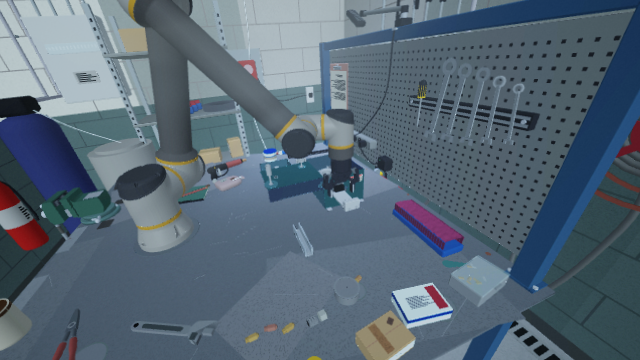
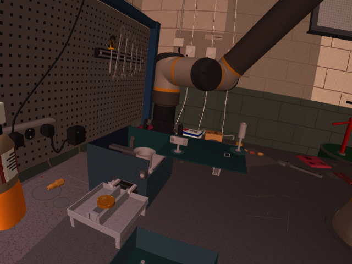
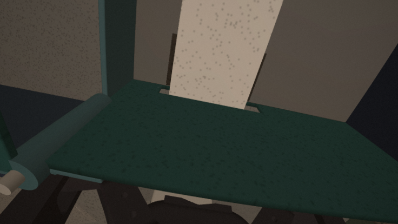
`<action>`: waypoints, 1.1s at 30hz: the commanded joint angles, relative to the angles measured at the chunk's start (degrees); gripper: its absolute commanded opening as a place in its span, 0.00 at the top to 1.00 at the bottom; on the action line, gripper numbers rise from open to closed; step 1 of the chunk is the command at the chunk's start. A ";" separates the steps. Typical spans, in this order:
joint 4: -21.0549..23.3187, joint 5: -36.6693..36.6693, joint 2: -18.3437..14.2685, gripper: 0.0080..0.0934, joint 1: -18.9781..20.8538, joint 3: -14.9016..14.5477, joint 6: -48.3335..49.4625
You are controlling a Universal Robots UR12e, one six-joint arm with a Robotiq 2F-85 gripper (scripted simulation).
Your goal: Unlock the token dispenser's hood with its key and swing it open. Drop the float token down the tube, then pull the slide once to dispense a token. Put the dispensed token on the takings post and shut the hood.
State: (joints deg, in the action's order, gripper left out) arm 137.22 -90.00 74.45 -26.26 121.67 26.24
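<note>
My gripper (image 1: 339,186) is mostly hidden behind the dispenser's swung-up green hood (image 2: 147,133); it is open and holds nothing, hanging at the hood's far edge. The wrist camera looks along the hood panel (image 3: 222,147), with its hinge barrel (image 3: 55,142) at the left. The dark blue dispenser box (image 2: 125,162) stands open, showing the tube mouth (image 2: 144,153). An orange token (image 2: 106,201) lies in the white tray (image 2: 108,209) at the front, beside the slide. The takings post (image 2: 241,133) stands upright on the green base plate (image 2: 210,155), with a key-like T-piece (image 2: 178,141) standing left of it.
The pegboard (image 1: 475,125) with hanging wrenches walls off the side behind the dispenser. A purple-topped blue box (image 1: 428,227), small cartons (image 1: 421,301), a metal channel (image 1: 302,239), a wrench (image 1: 172,329) and pliers (image 1: 67,337) are scattered over the bench. An orange bottle (image 2: 8,182) stands near the socket strip.
</note>
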 commanded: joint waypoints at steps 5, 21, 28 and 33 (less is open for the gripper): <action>0.02 0.00 0.04 0.00 0.02 -0.04 0.00; -10.55 0.00 6.85 0.00 0.03 -3.96 0.00; -13.40 0.00 8.26 0.01 0.02 -5.11 0.00; -13.44 0.00 8.28 0.13 0.02 -5.14 0.00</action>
State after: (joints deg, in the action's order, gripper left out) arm 123.75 -90.00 82.72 -26.24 116.58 26.23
